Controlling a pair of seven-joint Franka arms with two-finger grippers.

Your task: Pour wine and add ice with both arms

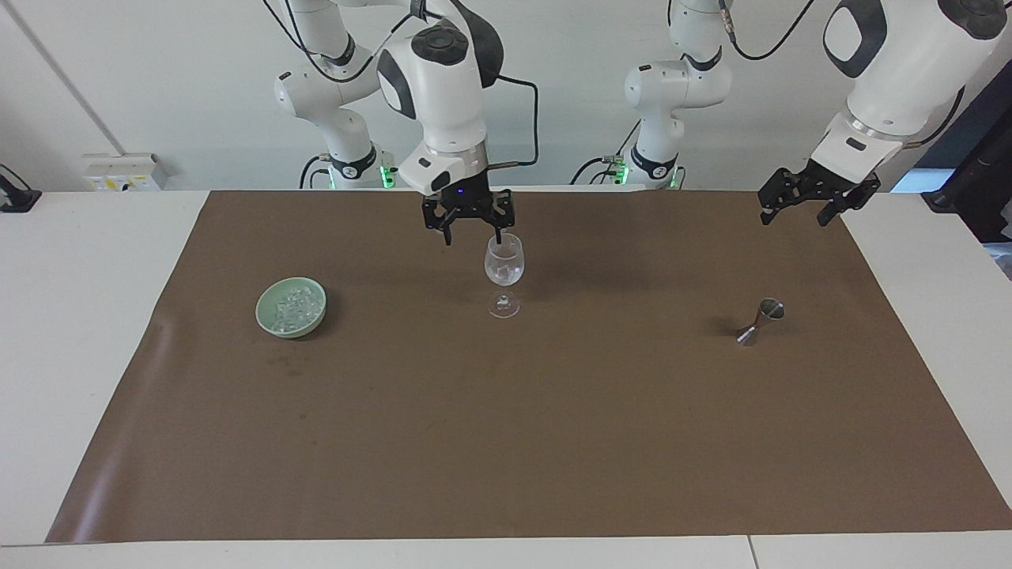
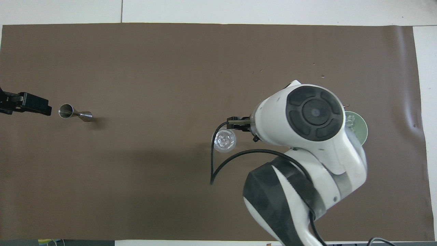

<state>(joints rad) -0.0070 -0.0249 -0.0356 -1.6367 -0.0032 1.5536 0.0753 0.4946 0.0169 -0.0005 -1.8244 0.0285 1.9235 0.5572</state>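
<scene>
Two arms: both are working over a brown mat (image 1: pixel 506 442) that is covering most of a white table (image 1: pixel 79 356).
Green bowl (image 1: pixel 291 307): it is sitting on the mat toward the right arm's end, at nine o'clock from the wine glass in the facing view, well apart from it.
Ice (image 1: pixel 294 305): a heap of small clear cubes is lying in the bowl; in the overhead view the right arm is covering most of the bowl, with only part of its rim (image 2: pixel 362 128) showing.
Right gripper (image 1: pixel 472 230): it is hanging over the mat just beside the wine glass, at about ten o'clock from the rim in the facing view; its jaws are standing apart and gripping nothing, with one fingertip showing right at the rim.
Wine glass (image 1: pixel 504 271): it is standing upright near the middle of the mat, with a few clear pieces sitting in its bowl, seen from above (image 2: pixel 225 140).
Jigger (image 1: pixel 760 322): the small steel measure is standing upright on the mat toward the left arm's end, at three o'clock from the glass in the facing view.
Left gripper (image 1: pixel 794 213): it is waiting in the air over the mat's edge, at about one o'clock from the jigger in the facing view, jaws spread wide and carrying nothing.
</scene>
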